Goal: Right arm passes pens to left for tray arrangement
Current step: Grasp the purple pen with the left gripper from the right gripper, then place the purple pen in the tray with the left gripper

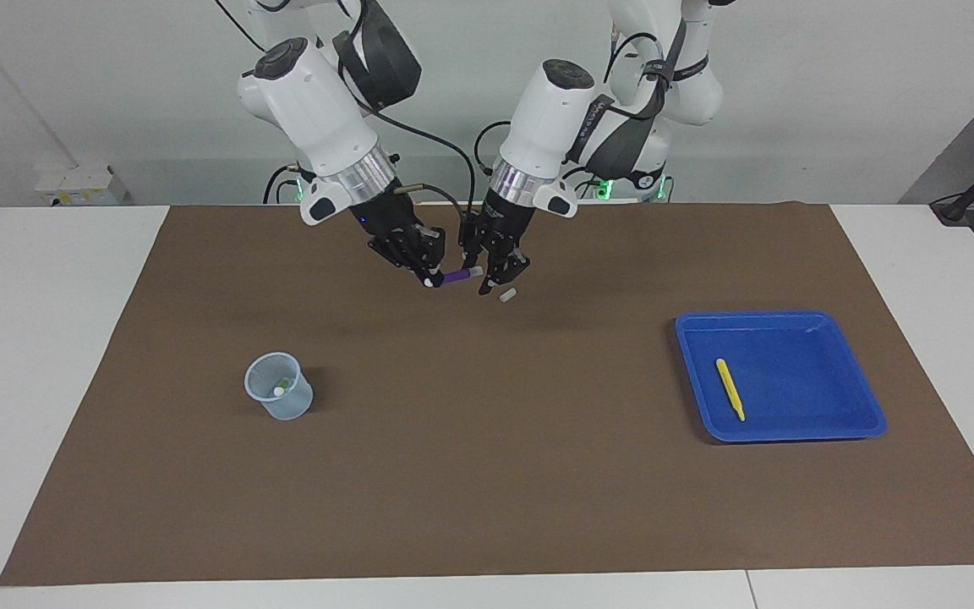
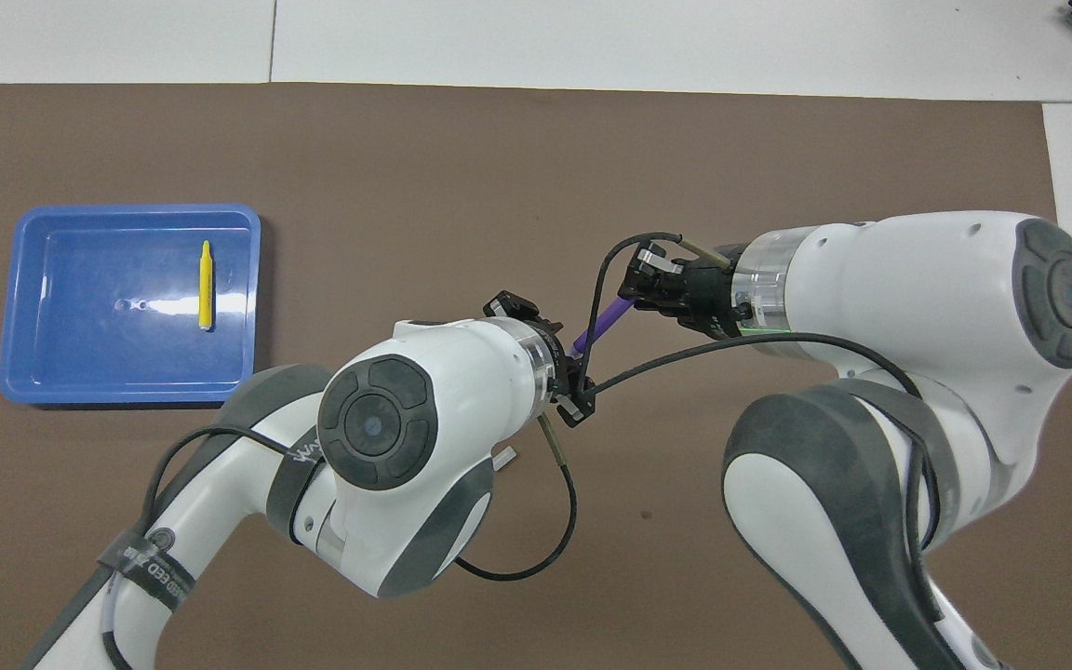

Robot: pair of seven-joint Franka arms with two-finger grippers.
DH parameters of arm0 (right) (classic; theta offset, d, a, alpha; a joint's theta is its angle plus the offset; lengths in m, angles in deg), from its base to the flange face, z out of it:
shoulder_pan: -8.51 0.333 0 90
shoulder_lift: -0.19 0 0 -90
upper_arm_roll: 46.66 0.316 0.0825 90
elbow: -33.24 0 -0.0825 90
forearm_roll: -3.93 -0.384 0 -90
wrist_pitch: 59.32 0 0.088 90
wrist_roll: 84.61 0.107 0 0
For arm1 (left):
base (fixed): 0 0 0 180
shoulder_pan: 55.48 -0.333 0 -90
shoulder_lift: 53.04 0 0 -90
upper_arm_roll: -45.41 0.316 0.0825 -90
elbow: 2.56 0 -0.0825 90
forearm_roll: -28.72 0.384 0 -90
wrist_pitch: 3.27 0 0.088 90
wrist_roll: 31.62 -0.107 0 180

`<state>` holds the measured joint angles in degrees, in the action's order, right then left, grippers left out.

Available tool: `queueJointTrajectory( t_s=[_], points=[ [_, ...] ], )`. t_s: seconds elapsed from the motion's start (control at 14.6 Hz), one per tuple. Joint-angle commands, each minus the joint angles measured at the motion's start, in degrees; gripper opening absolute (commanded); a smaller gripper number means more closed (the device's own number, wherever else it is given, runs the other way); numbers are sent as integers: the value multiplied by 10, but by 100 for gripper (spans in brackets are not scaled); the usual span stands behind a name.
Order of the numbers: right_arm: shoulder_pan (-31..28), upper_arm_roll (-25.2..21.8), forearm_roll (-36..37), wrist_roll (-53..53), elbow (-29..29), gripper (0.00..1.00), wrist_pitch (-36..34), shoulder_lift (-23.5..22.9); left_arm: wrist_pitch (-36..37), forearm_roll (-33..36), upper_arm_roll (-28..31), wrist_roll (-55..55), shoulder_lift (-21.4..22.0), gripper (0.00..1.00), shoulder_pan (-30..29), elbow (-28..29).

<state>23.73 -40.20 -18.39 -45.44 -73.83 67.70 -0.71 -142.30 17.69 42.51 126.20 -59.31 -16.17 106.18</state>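
My right gripper point(image 1: 435, 275) is shut on one end of the purple pen point(image 1: 456, 276) and holds it level over the mat, close in front of the robots. My left gripper point(image 1: 488, 272) is open, with the pen's whitish other end between its fingers. In the overhead view the purple pen point(image 2: 603, 323) spans from my right gripper point(image 2: 636, 290) to my left gripper point(image 2: 579, 370). The yellow pen point(image 1: 730, 389) lies in the blue tray point(image 1: 825, 406) at the left arm's end, also seen from overhead point(image 2: 206, 286). The green pen point(image 1: 282, 386) stands in a cup, only its tip showing.
A small translucent bluish cup point(image 1: 288, 404) stands toward the right arm's end, farther from the robots than the grippers. A tiny white stub point(image 1: 507, 294) lies on the brown mat point(image 1: 487, 474) just beneath my left gripper. The tray also shows in the overhead view point(image 2: 80, 363).
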Motion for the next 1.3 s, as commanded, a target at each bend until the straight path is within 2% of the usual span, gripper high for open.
queueJointTrajectory(
  t_s=[0.0,0.14,0.41,0.48,0.82,1.03,1.23],
  points=[
    [1,0,-14,5,-9,0,2,6,-17,12,0,74,1,0,5,5],
    [1,0,-14,5,-9,0,2,6,-16,48,0,77,1,0,10,2],
    [1,0,-14,1,-9,0,1,5,-13,55,0,76,2,0,11,1],
    [1,0,-14,1,-8,99,0,5,-10,56,0,74,3,0,10,1],
    [-10,-3,-5,-19,-7,100,-3,6,23,107,0,43,17,0,4,2],
    [-42,-4,-3,-87,-7,100,-11,12,71,108,0,-134,34,0,-18,9],
    [-85,-4,33,-172,-7,100,-13,12,114,106,-2,-298,43,0,-90,9]
  ],
)
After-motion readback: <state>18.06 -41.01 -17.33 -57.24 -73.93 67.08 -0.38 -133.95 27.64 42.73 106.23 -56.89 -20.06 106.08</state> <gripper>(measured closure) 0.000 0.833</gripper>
